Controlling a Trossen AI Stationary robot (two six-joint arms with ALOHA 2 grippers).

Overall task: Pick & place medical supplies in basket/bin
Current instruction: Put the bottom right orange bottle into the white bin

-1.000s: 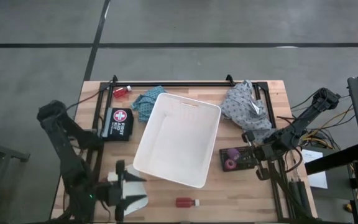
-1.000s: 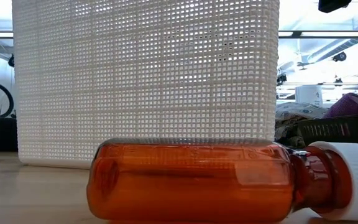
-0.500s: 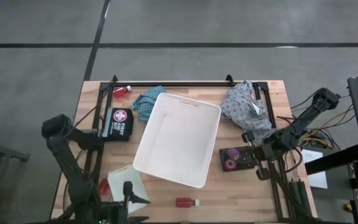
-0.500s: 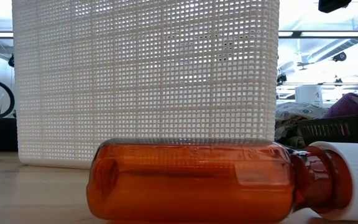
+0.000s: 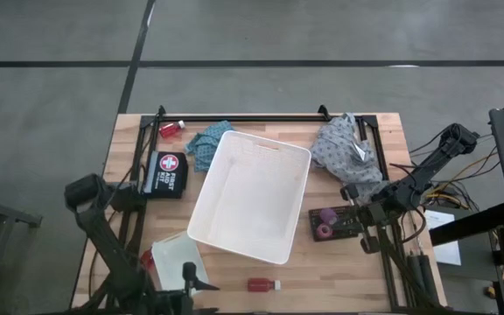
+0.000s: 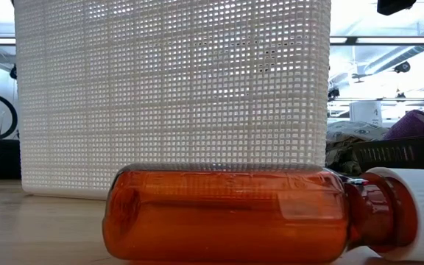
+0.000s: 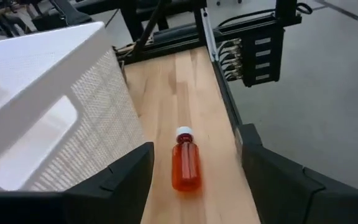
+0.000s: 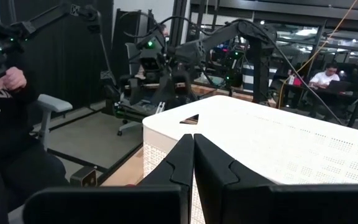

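Observation:
A small red bottle [image 5: 263,284] with a white cap lies on its side on the table near the front edge, and fills the foreground of the low view [image 6: 227,213]. My left gripper [image 7: 197,140] is open just left of the bottle [image 7: 185,165], pointing at it. It touches nothing. The white basket [image 5: 250,194] stands mid-table. A teal cloth [image 5: 206,144] and another red bottle [image 5: 171,129] lie at the far left, a grey cloth [image 5: 344,149] at the far right. Purple rolls [image 5: 326,219] lie on a black tray. My right gripper [image 8: 193,155] waits shut beside the basket's right side.
A small pale tray [image 5: 178,255] lies by the basket's near left corner, with something red [image 5: 147,260] at its left edge. A black first-aid pouch [image 5: 166,171] lies at the left. A black frame rail [image 7: 229,93] runs along the table edge beyond the bottle.
My left gripper has moved from above the small pale tray toward the table's near edge and down, rolling a little. It now hovers above the table beside the lying red bottle. The tray is mostly uncovered in the high view. The bottle and basket have stayed in place.

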